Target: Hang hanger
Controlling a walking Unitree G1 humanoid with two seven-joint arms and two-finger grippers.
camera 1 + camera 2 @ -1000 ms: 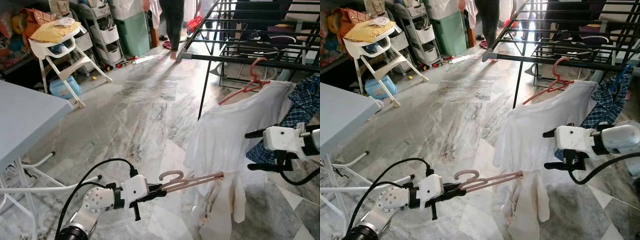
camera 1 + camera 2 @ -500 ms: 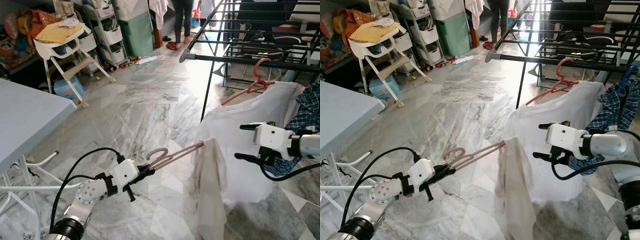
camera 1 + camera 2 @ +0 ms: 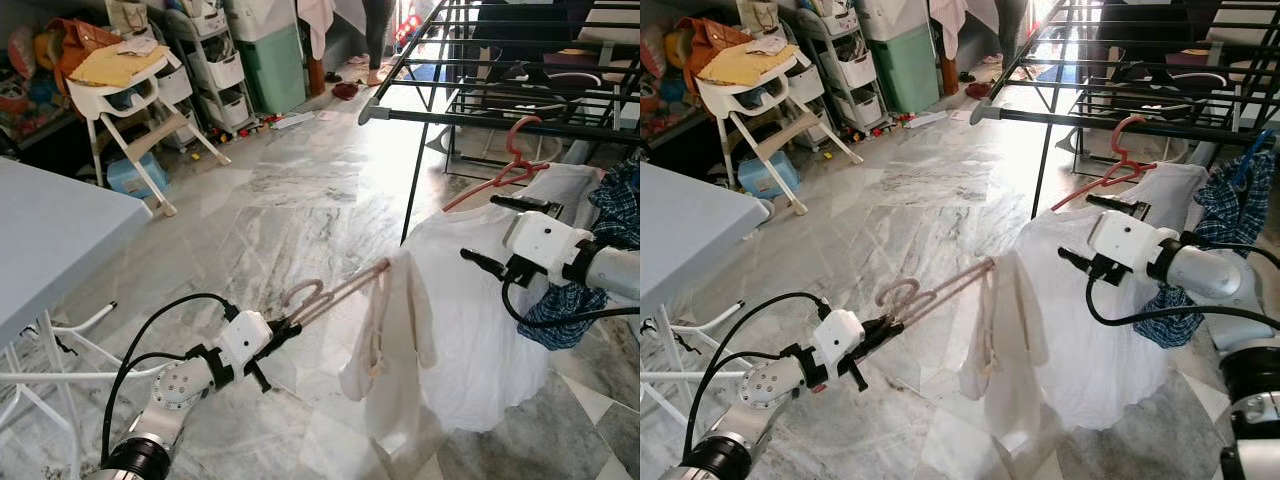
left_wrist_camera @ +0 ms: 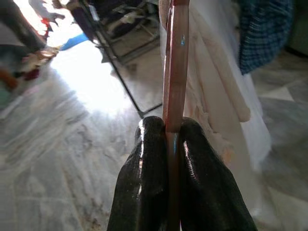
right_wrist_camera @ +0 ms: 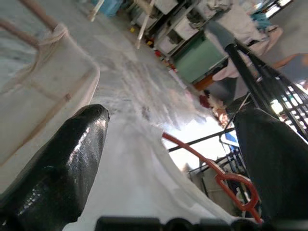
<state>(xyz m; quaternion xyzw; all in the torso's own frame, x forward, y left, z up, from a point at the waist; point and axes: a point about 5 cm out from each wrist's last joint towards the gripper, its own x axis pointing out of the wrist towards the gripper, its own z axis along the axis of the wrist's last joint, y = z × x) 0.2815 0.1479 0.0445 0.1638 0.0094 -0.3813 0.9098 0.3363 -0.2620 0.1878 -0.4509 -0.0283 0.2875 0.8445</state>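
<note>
— What do the eye views show?
— The left gripper is clamped on a pink hanger held out over the marble floor; a cream garment droops from its far end. The right gripper, fingers spread, is at a white shirt on a red hanger under the drying rack.

— Left wrist view?
— Both fingers squeeze the pink hanger's bar.

— Right wrist view?
— Its fingers stand apart above the white shirt.
</note>
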